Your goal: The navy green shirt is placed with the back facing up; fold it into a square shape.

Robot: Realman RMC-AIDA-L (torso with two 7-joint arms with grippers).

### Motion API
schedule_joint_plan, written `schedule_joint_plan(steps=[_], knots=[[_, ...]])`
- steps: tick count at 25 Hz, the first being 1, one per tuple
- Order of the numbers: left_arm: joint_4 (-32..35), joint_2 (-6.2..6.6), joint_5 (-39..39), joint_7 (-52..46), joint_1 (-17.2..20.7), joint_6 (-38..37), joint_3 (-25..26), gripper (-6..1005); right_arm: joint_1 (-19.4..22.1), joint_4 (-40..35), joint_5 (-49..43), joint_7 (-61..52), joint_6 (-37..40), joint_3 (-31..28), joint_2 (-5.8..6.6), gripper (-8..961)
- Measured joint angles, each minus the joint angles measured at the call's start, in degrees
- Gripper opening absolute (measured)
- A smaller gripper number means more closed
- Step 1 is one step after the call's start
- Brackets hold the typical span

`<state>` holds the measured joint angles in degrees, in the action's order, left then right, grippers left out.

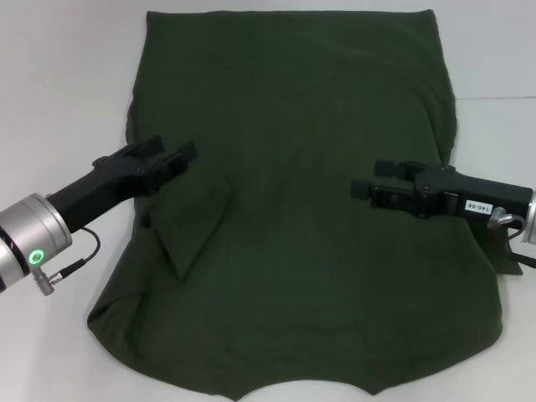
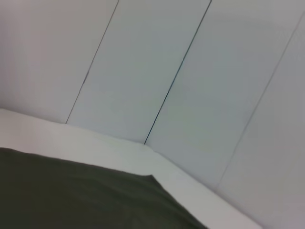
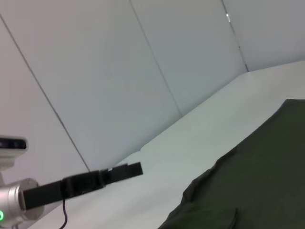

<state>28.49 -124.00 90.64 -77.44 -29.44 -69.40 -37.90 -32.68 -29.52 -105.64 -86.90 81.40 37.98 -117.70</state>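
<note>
The navy green shirt [image 1: 293, 276] lies spread flat on the white table [image 1: 59, 100] and covers most of it. A flap [image 1: 191, 226] on its left side lies folded inward over the body. My left gripper [image 1: 174, 151] hovers over the shirt's left edge, open and holding nothing. Over the right part of the shirt my right gripper [image 1: 373, 180] points inward, also open and empty. A corner of the shirt [image 2: 71, 195] shows in the left wrist view. In the right wrist view I see the shirt's edge [image 3: 257, 181] and, farther off, the left gripper [image 3: 133, 169].
Bare strips of white table run along the shirt's left side and its far right [image 1: 502, 67]. A pale panelled wall [image 2: 190, 71] stands behind the table. A thin black cable [image 1: 75, 260] loops from the left arm's wrist.
</note>
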Motion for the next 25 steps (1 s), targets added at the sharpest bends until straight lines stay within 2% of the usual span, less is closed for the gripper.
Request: schedule_joint_plan(steps=[6, 12, 25], knots=[[-0.5, 0.04, 2.4, 2.5, 1.2, 1.8, -0.8, 737, 0.2, 0.1, 0.0, -0.8, 0.0, -0.4, 0.42, 891], [-0.7, -0.09, 3.2, 2.6, 2.9, 4.0, -3.3, 770, -0.2, 0.0, -0.1, -1.6, 0.2, -0.5, 0.65, 891], [-3.4, -0.14, 3.5, 4.2, 2.6, 9.3, -4.1, 771, -0.4, -0.1, 0.0, -1.3, 0.1, -0.3, 0.74, 891]])
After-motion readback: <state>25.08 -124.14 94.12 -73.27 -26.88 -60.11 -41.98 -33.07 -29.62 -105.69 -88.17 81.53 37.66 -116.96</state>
